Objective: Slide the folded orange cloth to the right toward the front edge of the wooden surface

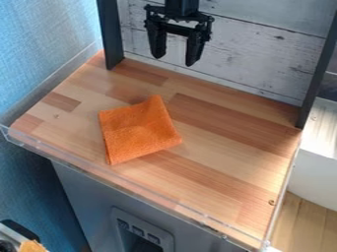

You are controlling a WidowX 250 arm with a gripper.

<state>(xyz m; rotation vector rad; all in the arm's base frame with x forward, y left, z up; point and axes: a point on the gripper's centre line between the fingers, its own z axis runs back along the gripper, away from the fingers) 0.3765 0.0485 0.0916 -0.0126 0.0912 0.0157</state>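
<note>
Orange cloth (138,131) lies folded on the wooden counter (233,160), below the wide-open, empty hand (176,58).

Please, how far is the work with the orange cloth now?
The orange cloth lies on the wooden surface, apparently already folded. Nothing is held: the open hand hangs apart from the cloth. If anything is left, it may be straightening the cloth's uneven outline.
</note>
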